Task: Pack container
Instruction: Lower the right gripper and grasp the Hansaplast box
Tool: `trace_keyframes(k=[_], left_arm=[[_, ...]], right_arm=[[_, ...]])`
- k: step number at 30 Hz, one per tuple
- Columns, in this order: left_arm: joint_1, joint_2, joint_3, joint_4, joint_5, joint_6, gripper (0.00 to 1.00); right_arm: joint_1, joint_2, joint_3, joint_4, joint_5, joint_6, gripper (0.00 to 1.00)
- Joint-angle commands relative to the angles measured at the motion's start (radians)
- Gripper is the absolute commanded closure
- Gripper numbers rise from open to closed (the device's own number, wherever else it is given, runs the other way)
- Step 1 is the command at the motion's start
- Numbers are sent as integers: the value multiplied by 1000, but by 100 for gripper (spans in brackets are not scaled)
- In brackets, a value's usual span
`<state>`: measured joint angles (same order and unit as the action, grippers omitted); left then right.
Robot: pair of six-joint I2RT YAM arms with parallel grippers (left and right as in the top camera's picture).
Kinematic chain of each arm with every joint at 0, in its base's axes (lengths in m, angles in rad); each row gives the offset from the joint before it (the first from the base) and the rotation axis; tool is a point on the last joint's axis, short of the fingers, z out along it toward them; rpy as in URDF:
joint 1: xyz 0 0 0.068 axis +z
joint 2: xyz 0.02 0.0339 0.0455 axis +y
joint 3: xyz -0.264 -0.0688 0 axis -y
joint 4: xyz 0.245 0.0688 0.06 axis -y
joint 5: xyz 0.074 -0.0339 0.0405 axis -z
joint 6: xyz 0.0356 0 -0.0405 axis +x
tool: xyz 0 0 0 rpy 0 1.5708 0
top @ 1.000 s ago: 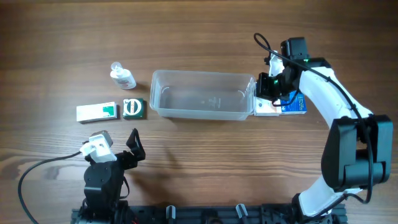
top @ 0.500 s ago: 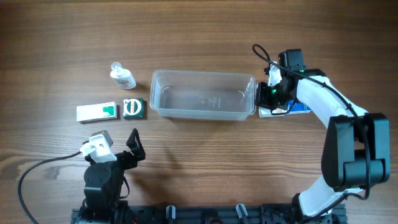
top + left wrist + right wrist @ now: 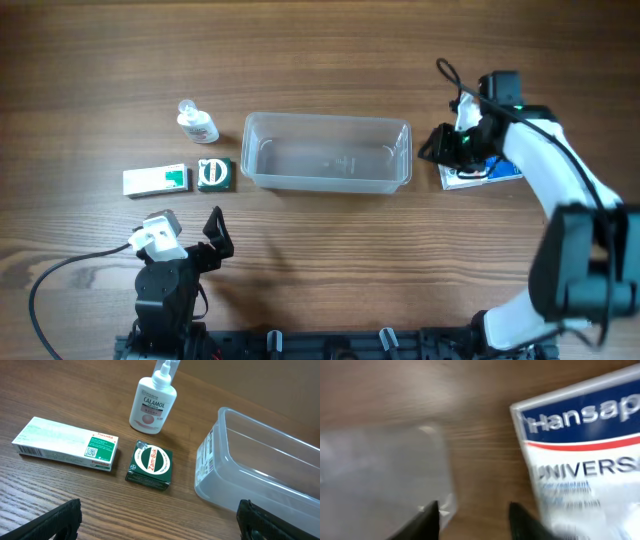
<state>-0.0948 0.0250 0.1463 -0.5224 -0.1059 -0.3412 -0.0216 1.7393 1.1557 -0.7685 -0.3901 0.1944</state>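
Clear plastic, the container (image 3: pixel 327 152) sits near mid-table, its long sides running 9 to 3 o'clock. Off its 3 o'clock end the right gripper (image 3: pixel 443 148) hangs over bare wood between the tub and a blue-and-white plaster box (image 3: pixel 490 172), fingers (image 3: pixel 427 520) partly parted, gripping nothing. The left gripper (image 3: pixel 214 232), at the container's 7 o'clock, stands wide apart, holding nothing. At 9 o'clock lie a green Zam-Buk box (image 3: pixel 214 174) and a white carton (image 3: pixel 156 179); a Calamol bottle (image 3: pixel 198 122) is at 10 o'clock.
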Motion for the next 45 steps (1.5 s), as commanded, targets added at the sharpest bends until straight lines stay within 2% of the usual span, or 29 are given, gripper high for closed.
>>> trace_keyframes(k=[1, 4, 6, 9, 19, 32, 34, 36, 45], left_arm=[[8, -9, -2, 3, 8, 20, 0], [8, -9, -2, 3, 8, 20, 0], [8, -9, -2, 3, 8, 20, 0], [8, -9, -2, 3, 8, 20, 0], [8, -9, -2, 3, 8, 20, 0], [8, -9, -2, 3, 8, 20, 0], [8, -9, -2, 3, 8, 20, 0], [8, -9, -2, 3, 8, 20, 0], [8, -9, -2, 3, 8, 20, 0]], right_arm=[[2, -194, 55, -2, -15, -45, 20], [2, -289, 55, -9, 149, -53, 3], [2, -314, 55, -21, 253, -108, 0], [2, -300, 41, -47, 315, -177, 1], [2, -75, 16, -43, 395, -177, 1], [2, 117, 16, -51, 383, -165, 1], [2, 150, 16, -51, 382, -165, 5], [2, 157, 16, -52, 382, -159, 7], [2, 153, 17, -39, 383, -131, 7]])
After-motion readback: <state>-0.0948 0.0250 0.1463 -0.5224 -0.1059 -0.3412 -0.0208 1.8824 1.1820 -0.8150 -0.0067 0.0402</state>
